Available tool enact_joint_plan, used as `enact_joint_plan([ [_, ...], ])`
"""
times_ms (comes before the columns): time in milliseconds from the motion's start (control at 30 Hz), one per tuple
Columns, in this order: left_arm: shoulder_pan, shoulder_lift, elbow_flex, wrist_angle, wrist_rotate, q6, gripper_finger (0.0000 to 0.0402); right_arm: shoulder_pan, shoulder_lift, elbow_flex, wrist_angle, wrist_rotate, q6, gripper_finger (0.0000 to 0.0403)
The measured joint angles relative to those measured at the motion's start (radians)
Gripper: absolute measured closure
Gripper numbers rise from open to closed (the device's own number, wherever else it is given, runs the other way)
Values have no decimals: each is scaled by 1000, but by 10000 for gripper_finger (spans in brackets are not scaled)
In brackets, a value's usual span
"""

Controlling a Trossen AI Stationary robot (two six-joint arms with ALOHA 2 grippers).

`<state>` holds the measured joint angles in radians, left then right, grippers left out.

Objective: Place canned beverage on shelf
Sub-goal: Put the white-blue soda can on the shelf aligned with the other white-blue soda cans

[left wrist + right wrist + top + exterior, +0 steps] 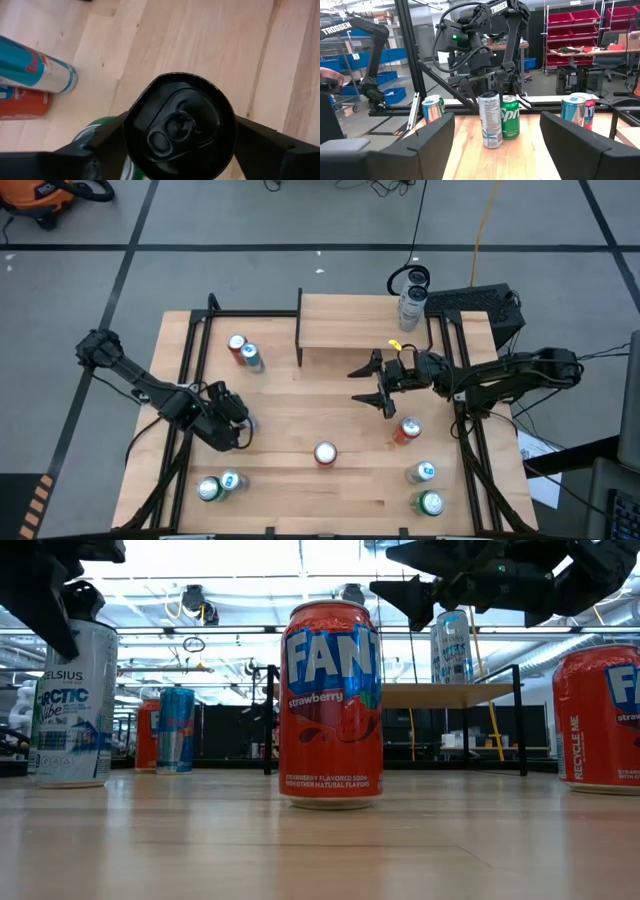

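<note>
Light wood ran under everything I watched: the table (pixel 300 490) with cans scattered over it and the shelf (pixel 355 330) standing toward its far edge, its board bare but for tall pale cans at its right end. My left gripper (pixel 240 423) hung over the tall white Celsius can (pixel 72 705) on the table's left side; through its wrist camera the can's dark lid (pixel 179 127) sat squarely between the two fingers, which flanked the rim, though I could not tell whether they were pressing it. A green Sprite can (pixel 510 116) stood just beside that one. My right gripper (pixel 385 383) hovered above the table in front of the shelf, jaws spread wide and holding nothing. A red Fanta can (pixel 331 705) stood alone near the table's front middle.
</note>
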<state>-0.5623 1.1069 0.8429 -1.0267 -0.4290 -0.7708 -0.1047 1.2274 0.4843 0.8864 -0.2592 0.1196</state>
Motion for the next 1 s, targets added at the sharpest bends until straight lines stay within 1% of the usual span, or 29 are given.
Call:
enact_joint_plan([
  [133,19,0,0,15,2,30,149,0,0,0,-2,0,33,122],
  [200,41,0,1,38,-1,55,159,0,-1,0,-29,6,55,122],
  [267,73,3,14,69,-12,90,159,0,-1,0,-95,56,63,122],
  [367,135,1,44,166,-18,160,157,2,0,0,-167,155,58,122],
  [500,234,1,76,295,-20,270,153,29,0,-1,-156,314,40,122],
  [567,290,14,97,364,-17,310,152,40,0,5,-157,352,18,122],
  [667,363,57,135,407,-7,361,152,58,24,34,-159,365,-4,122],
  [767,417,124,174,433,-1,402,151,68,73,76,-159,365,-7,122],
  [900,466,225,251,449,9,439,151,68,155,146,-171,364,-18,122],
  [1000,481,281,308,473,17,469,151,68,210,198,-187,358,-39,122],
])
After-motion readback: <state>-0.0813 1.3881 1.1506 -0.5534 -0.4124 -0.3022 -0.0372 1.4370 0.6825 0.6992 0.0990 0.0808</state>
